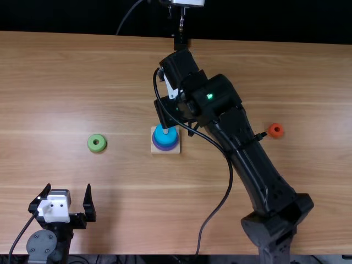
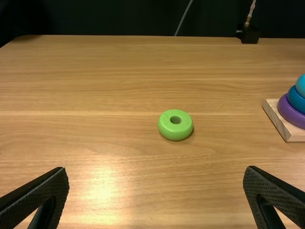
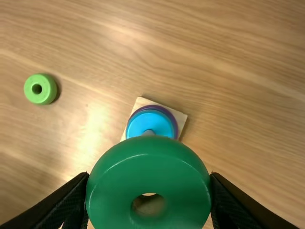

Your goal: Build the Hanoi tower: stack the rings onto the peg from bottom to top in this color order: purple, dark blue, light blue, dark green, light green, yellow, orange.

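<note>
Hanoi tower (image 1: pixel 165 141) stands three rings high on its square wooden base (image 1: pixel 154 151): we see the purple ring (image 2: pixel 289 112) lowest, then the dark blue ring (image 2: pixel 296 100) and the light blue ring (image 2: pixel 301 86), all around the peg (image 1: pixel 165 131). Above the table and near the base, our right gripper (image 1: pixel 171 91) holds the dark green ring (image 3: pixel 147 167), squeezed between its two fingers (image 3: pixel 78 200). Our left gripper (image 1: pixel 68 190) is spread wide with nothing in its grasp, well apart from the base, on its left and nearer us. Left of the base, the light green ring (image 1: pixel 96 143) lies flat on the table (image 1: pixel 121 203). Well to the right of the base, we see the orange ring (image 1: pixel 275 130) beside the right arm (image 1: pixel 258 170).
</note>
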`<state>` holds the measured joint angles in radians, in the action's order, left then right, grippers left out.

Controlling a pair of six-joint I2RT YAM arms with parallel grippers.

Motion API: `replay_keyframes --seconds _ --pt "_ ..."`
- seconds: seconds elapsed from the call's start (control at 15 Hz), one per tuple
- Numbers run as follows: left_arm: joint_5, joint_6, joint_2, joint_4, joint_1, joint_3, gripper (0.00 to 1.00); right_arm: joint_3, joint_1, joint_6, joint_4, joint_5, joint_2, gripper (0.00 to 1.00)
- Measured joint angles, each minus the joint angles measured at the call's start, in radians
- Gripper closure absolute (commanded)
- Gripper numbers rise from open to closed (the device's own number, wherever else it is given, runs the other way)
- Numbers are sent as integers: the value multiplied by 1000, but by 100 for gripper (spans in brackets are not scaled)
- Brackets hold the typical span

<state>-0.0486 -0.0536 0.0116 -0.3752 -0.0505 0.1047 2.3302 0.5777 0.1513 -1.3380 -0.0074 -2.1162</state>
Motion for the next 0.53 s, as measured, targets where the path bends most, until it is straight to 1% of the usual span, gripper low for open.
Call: replay_keyframes --seconds 0.2,0.53 --pt "0 0 0 0 0 0 0 0 18 0 3 0 -11 100" --pt "0 0 0 0 0 0 0 0 18 0 7 0 -26 100"
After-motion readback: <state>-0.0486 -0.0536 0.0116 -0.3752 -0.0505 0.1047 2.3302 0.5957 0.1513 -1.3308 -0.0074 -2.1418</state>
